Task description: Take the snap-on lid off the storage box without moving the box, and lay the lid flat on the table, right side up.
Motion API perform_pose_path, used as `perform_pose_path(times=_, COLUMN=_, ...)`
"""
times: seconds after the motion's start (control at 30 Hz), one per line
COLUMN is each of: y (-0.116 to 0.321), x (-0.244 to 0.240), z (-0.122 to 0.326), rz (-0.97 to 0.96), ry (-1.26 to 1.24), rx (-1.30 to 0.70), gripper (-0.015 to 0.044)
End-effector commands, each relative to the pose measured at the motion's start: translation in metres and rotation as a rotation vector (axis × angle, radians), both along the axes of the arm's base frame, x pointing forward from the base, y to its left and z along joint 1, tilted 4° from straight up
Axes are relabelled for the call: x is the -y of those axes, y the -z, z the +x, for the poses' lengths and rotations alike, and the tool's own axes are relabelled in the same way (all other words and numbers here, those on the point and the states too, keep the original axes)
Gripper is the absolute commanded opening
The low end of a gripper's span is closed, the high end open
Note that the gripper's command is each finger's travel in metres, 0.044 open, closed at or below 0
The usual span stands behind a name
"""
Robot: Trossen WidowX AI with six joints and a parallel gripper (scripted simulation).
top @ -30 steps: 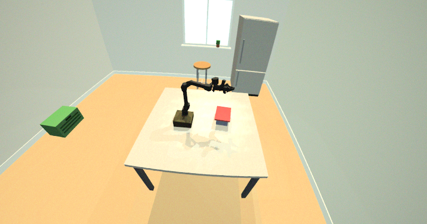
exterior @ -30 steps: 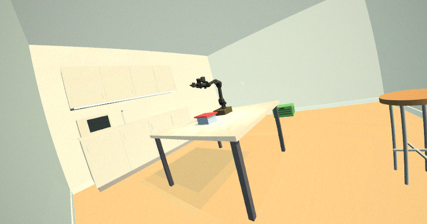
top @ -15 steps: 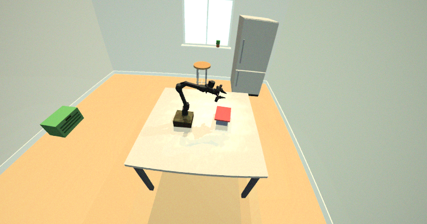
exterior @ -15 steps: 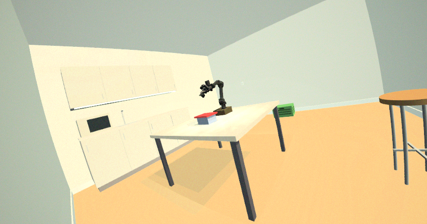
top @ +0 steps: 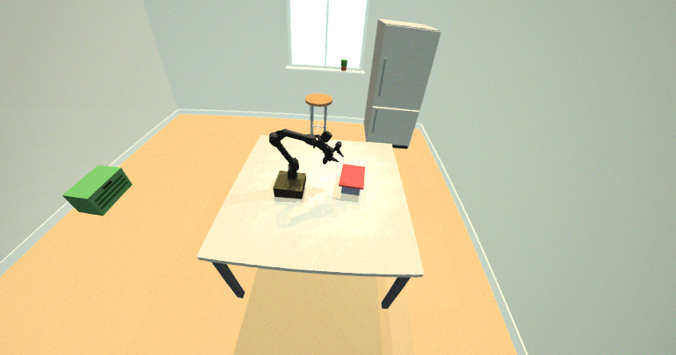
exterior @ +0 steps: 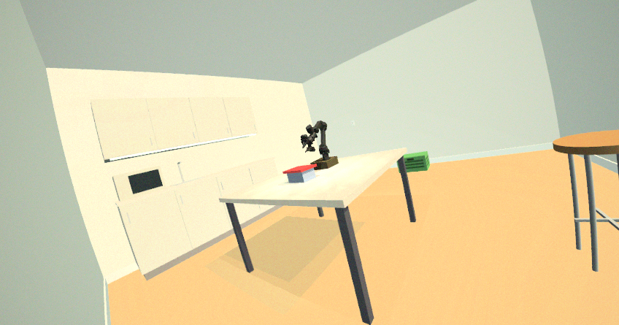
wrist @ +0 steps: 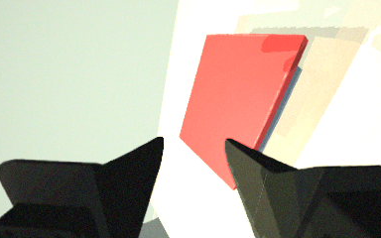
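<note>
The red lid (top: pixel 352 175) (exterior: pixel 299 169) (wrist: pixel 242 84) lies flat on top of the blue-grey storage box (top: pixel 350 191) (exterior: pixel 301 175) (wrist: pixel 280 110). Its edges stick out past the box walls. The box stands on the table. My gripper (top: pixel 340 158) (exterior: pixel 306 148) (wrist: pixel 194 143) is open with nothing between its fingers. It hangs in the air above the table, higher than the lid and on its robot-base side, pointing down at a slant. In the wrist view the lid lies beyond the fingertips, and the right finger overlaps its near corner. Most of the box is hidden under the lid in that view.
The table (top: pixel 308 242) (exterior: pixel 339 187) carries the box and the arm's dark base (top: pixel 289 185) (exterior: pixel 326 162). The base stands left of the box in the top view. A stool (top: pixel 318 99) (exterior: pixel 586 142) and a fridge (top: pixel 406 71) stand off the table. A green crate (top: pixel 96 187) (exterior: pixel 414 161) is also off the table.
</note>
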State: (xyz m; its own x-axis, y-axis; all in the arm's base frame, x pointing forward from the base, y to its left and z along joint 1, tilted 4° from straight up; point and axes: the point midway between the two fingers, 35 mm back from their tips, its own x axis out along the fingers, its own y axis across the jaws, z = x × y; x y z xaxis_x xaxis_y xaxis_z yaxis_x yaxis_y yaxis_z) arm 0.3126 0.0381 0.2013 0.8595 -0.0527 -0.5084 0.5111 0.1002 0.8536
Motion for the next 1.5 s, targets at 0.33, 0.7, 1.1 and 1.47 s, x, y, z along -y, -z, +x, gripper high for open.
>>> perform_pose_path(times=0.33, y=0.034, x=-0.001, z=-0.029, rz=0.181, ry=0.122, rx=-0.087, gripper=0.0235)
perform_pose_path(times=0.7, y=0.092, x=-0.004, z=-0.027, rz=0.188, ry=0.129, rx=-0.087, gripper=0.0235)
perform_pose_path(times=1.1, y=0.1, x=-0.004, z=-0.013, rz=0.187, ry=0.129, rx=-0.087, gripper=0.0235)
perform_pose_path(times=1.47, y=0.11, x=-0.004, z=0.002, rz=0.188, ry=0.129, rx=-0.086, gripper=0.0235)
